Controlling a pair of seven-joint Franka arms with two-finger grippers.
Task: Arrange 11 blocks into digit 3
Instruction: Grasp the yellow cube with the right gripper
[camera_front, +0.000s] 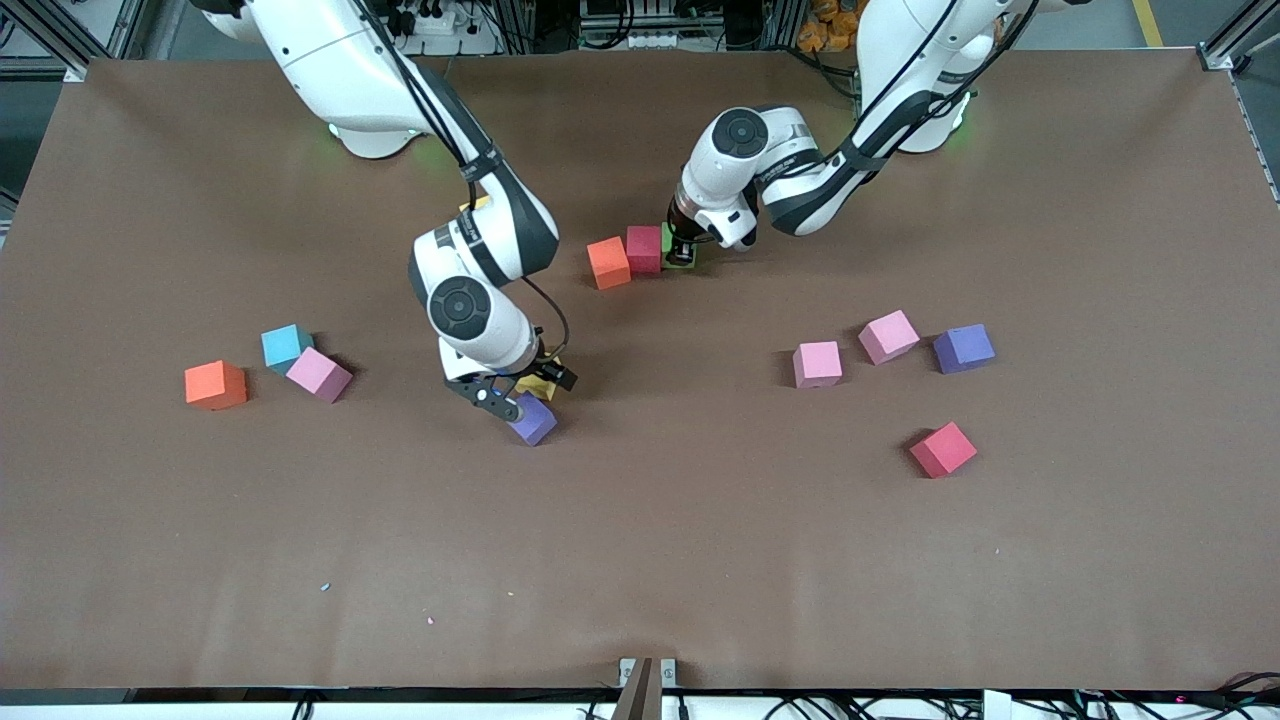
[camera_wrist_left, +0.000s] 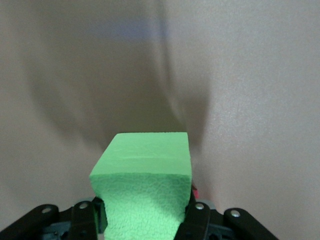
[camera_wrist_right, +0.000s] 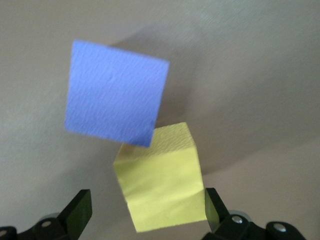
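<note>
While your left gripper (camera_wrist_left: 145, 220) pinches the green foam cube (camera_wrist_left: 142, 190) beside the dark red foam cube (camera_front: 644, 249) and orange foam cube (camera_front: 608, 262), a crooked release could nudge that row. Your right gripper (camera_wrist_right: 145, 215), spread over the yellow foam cube (camera_wrist_right: 160, 175), may bump the touching purple foam cube (camera_wrist_right: 116, 93). No containers are present.

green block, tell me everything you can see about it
The green block is a small matte foam cube with a grainy surface and crisp edges, undamaged as far as it shows. It sits clamped between the fingers of the left gripper, which is shut on it. In the front view only a sliver of it shows under the gripper, right beside the red block, which stands next to an orange block. Whether it rests on the table cannot be told.
</note>
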